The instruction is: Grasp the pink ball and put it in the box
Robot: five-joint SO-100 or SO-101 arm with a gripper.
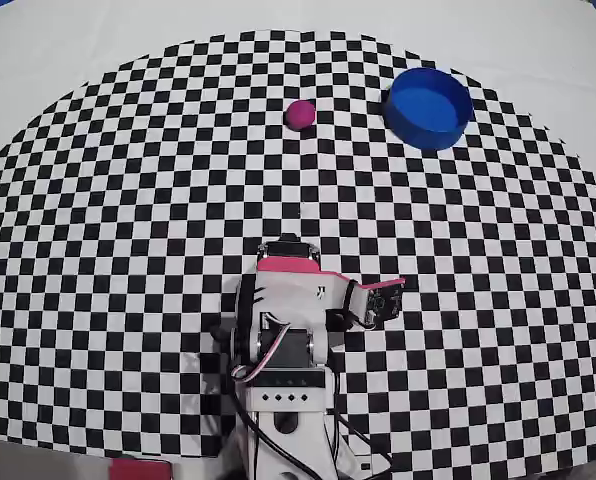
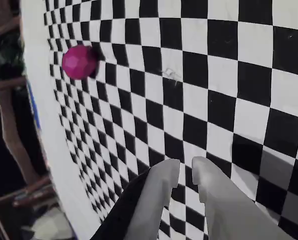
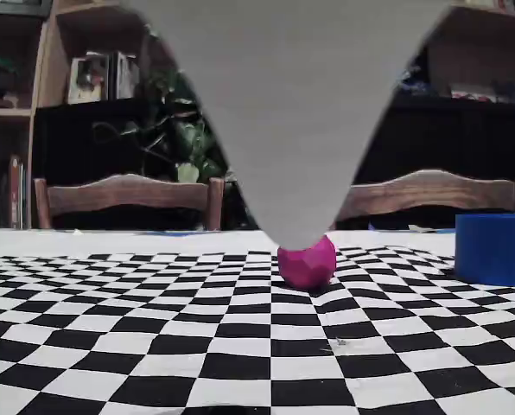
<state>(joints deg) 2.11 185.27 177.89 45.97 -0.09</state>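
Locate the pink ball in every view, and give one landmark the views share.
Overhead view: the ball sits at upper centre, left of the blue box.
Wrist view: upper left, far beyond the fingers.
Fixed view: centre, just under a grey blurred shape, with the box at the right edge.
Shared landmark: the checkered mat under the ball in all three.

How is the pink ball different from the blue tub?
The pink ball is a small magenta sphere; the blue tub is bright blue and much wider. The ball looks solid with little flat facets in the fixed view, while the tub is hollow, open on top, with a low upright wall. Both sit apart on the checkered cloth, far from the gripper.
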